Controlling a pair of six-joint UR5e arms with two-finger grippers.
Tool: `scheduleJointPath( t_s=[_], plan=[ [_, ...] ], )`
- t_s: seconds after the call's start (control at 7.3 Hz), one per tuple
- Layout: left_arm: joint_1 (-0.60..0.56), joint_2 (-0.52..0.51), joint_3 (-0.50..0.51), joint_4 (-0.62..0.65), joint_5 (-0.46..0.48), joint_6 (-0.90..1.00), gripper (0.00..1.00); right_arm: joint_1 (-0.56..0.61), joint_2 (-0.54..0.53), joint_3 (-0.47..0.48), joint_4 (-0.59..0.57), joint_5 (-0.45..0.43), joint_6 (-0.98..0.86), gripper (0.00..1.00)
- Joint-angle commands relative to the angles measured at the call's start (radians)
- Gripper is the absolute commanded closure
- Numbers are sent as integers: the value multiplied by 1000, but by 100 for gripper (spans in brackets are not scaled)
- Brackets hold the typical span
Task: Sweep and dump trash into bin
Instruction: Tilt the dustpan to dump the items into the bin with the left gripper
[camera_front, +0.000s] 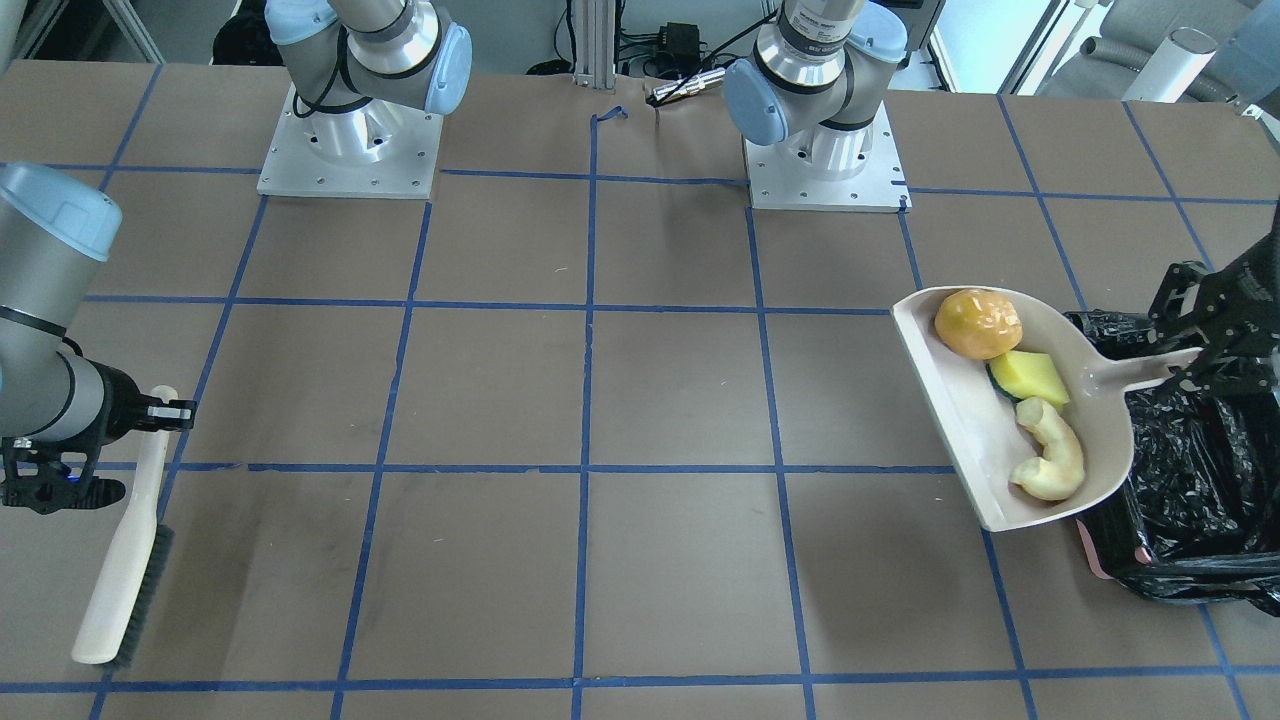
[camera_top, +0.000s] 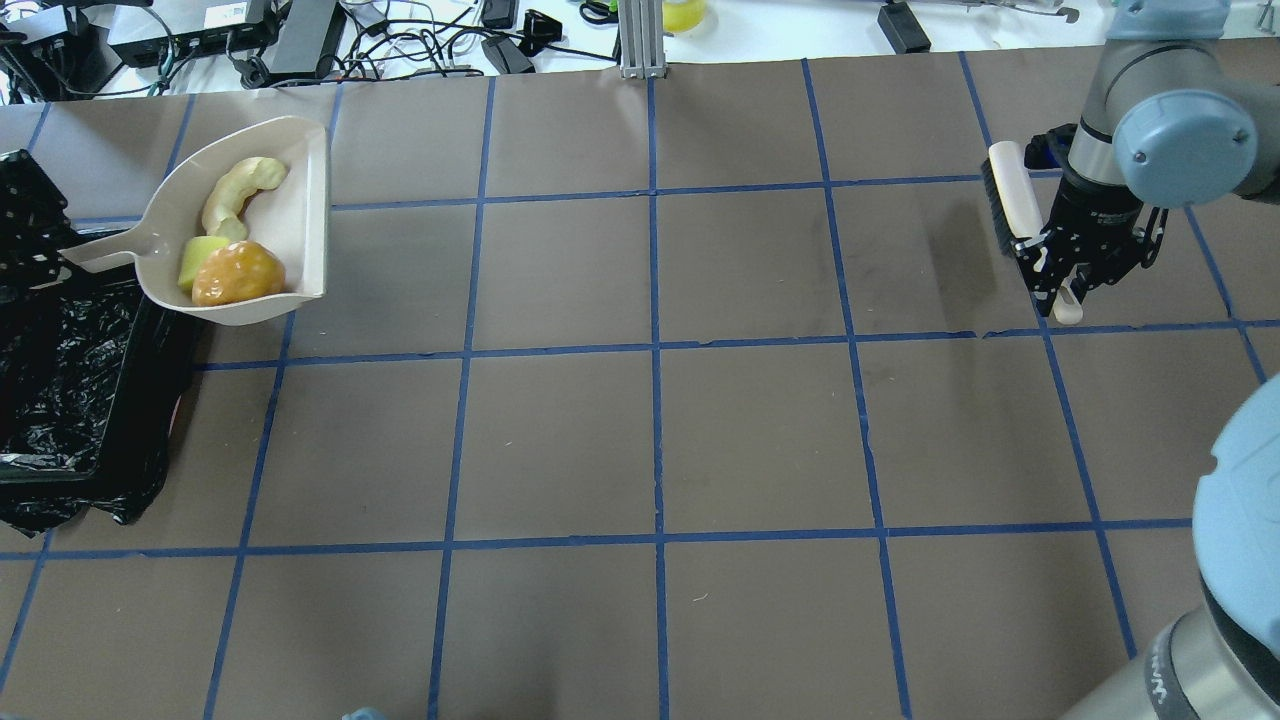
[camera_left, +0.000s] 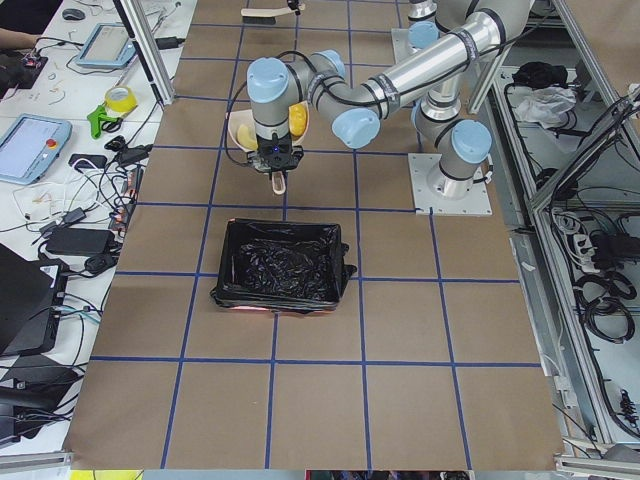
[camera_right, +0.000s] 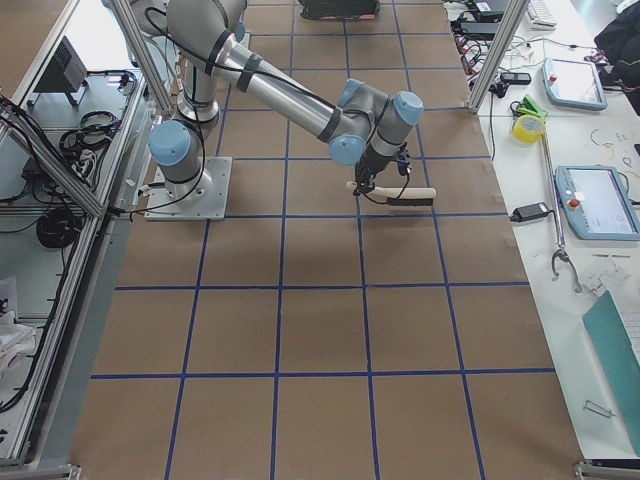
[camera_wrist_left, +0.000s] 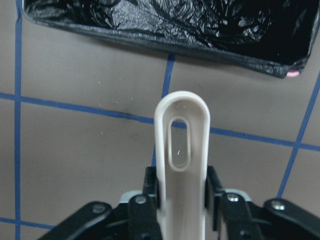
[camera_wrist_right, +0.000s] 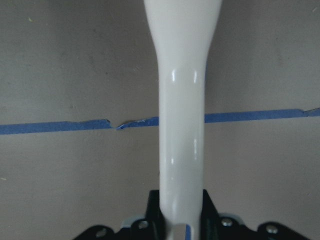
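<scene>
My left gripper (camera_front: 1190, 360) is shut on the handle of a beige dustpan (camera_front: 960, 420) and holds it raised beside the bin (camera_front: 1190, 490). The handle end reaches over the bin's edge. In the pan lie a golden-brown lump (camera_front: 978, 323), a yellow-green wedge (camera_front: 1030, 377) and a pale crescent slice (camera_front: 1050, 465). The overhead view shows the pan (camera_top: 300, 220), the lump (camera_top: 238, 273) and the black-lined bin (camera_top: 60, 400) at the far left. My right gripper (camera_top: 1065, 285) is shut on the handle of a brush (camera_top: 1015, 210) on the other side of the table.
The brown table carries a blue tape grid (camera_top: 655, 345). The two arm bases (camera_front: 350, 140) stand at the robot's edge. Cables and power supplies (camera_top: 300, 40) lie beyond the far edge. The brush (camera_front: 125, 540) hangs with its bristles close to the table.
</scene>
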Motion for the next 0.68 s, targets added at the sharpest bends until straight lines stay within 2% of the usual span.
scheduleJointPath(
  t_s=[0.0, 0.14, 0.55],
  plan=[
    [87, -18, 34, 10, 21, 107, 100, -24, -5, 50, -49, -1, -15, 96],
    [118, -27, 57, 10, 56, 149, 100, -25, -5, 52, -49, 2, -13, 95],
    [202, -79, 77, 102, 71, 339, 100, -23, -3, 52, -49, -4, -18, 89]
  ],
)
